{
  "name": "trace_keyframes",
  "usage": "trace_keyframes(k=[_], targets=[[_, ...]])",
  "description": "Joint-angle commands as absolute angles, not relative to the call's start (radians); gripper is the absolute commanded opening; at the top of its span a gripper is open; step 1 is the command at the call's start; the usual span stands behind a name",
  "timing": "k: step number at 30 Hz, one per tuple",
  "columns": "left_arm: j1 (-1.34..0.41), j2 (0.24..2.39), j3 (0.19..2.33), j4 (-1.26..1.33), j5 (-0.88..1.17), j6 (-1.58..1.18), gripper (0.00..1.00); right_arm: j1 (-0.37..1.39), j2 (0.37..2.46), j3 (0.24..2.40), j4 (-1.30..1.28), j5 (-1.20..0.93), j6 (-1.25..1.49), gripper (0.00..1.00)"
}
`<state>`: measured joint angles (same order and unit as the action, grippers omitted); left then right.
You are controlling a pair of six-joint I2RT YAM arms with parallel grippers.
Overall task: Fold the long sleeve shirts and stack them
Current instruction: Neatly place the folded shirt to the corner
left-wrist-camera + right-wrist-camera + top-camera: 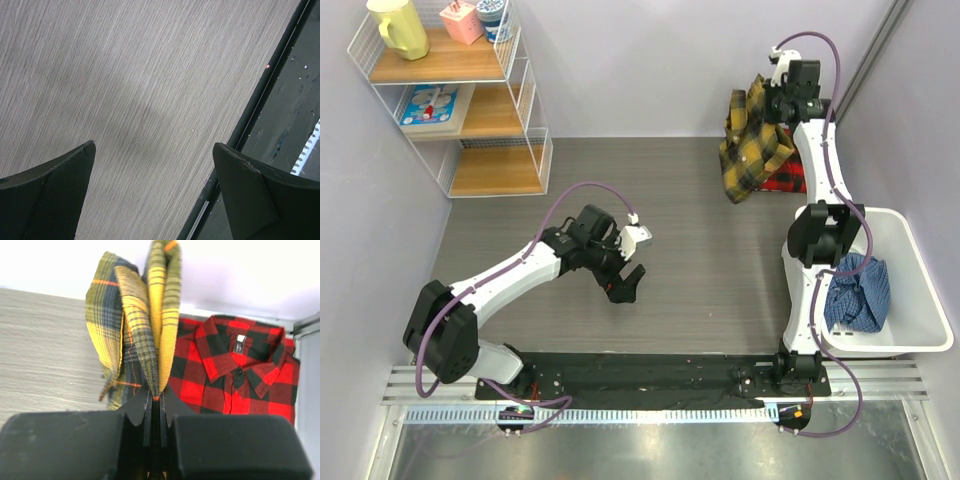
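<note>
2 plaid flannel shirts are at the far right corner of the grey wood-grain table (670, 200). The red-and-black checked button-up shirt (235, 375) lies flat there, collar up and buttoned. From the right wrist view it looks folded already, so I judge it to be the base of the stack.

The yellow flannel shirt with dark green-black checks and thin red lines (752, 150) is off the table. It hangs bunched from the right gripper (155, 400), just left of the red shirt and partly over it. That claw is pinched tight on a narrow ridge of the yellow cloth. The yellow shirt is already folded, but sags as it hangs.

The left gripper (625, 285) hovers over bare table near the middle, well apart from both shirts, with its jaws spread wide and nothing between them.

A white plastic bin (910, 225) by the right arm holds a crumpled blue checked garment (860, 290), possibly another shirt waiting.

By my reading, 1 shirt is done. The yellow shirt only needs placing on the red one and straightening.
</note>
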<state>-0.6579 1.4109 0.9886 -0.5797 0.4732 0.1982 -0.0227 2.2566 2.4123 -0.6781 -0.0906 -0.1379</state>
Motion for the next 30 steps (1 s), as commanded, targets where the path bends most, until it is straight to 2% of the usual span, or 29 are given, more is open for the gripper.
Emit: trace_keyframes(k=[1,13,30], targets=[[-0.653,1.390,0.986,-0.583,0.499,0.235,1.00,-0.025,2.143,2.494,-0.606,-0.100,-0.135,0.01],[-0.653,1.393,0.979,-0.598,0.488,0.256,1.00,-0.025,2.118,2.496,-0.604,-0.083,-0.161,0.01],[-0.653,1.381,1.000,-0.661,0.472,0.288,1.00,-0.103,2.187,2.422,-0.515,-0.040,-0.216,0.01]])
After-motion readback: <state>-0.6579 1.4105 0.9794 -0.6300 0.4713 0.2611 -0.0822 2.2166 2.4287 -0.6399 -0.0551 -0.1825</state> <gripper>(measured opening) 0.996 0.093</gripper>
